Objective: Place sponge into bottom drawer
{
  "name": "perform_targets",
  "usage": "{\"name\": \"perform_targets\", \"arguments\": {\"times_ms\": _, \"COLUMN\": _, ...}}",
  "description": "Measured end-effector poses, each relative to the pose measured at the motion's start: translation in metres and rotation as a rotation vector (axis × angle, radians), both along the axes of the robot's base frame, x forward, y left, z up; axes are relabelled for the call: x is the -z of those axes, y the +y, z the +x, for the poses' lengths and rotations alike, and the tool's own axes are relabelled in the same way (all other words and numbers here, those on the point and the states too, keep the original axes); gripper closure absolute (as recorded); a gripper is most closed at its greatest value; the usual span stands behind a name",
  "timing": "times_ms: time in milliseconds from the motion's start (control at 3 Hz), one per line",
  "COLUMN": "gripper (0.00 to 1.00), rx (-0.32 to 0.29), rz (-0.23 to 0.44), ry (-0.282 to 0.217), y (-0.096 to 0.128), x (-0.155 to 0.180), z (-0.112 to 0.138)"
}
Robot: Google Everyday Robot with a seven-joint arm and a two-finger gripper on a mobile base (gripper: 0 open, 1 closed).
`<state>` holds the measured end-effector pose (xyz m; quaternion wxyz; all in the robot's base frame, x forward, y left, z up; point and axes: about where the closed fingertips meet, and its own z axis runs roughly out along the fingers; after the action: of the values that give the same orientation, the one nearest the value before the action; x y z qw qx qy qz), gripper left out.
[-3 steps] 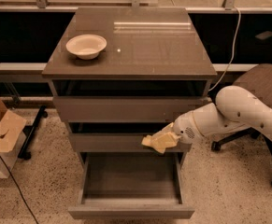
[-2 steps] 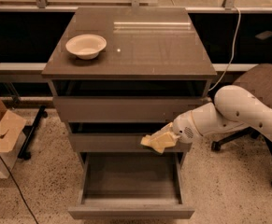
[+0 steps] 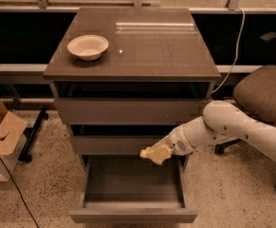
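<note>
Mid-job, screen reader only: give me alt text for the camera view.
The gripper, reaching in from the right of the picture, holds the pale yellow sponge above the rear of the open bottom drawer, not yet released. A cream bowl sits on the cabinet top.

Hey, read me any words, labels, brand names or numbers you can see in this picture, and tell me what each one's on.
None: no text can be read anywhere.
The cabinet, bowl and cardboard box show no legible print.
The gripper, holding the sponge above the open bottom drawer, shows no marking either.
</note>
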<state>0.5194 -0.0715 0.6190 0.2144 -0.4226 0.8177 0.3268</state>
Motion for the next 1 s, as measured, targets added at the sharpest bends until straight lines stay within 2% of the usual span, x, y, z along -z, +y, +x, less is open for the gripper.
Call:
{"name": "perform_targets", "arguments": {"times_ms": 333, "gripper": 1.00, "rx": 0.021, "rz": 0.006, "ry": 0.006, "y": -0.003, "x": 0.054, "z": 0.011}}
{"name": "perform_targets", "arguments": {"times_ms": 667, "gripper": 1.00, "rx": 0.047, "rz": 0.031, "ry": 0.017, "y": -0.007, "x": 0.092, "z": 0.018}}
{"name": "perform_targets", "arguments": {"times_ms": 1000, "gripper": 1.00, "rx": 0.107, "rz": 0.078, "ry": 0.077, "y": -0.019, "x": 0.151, "z": 0.023}}
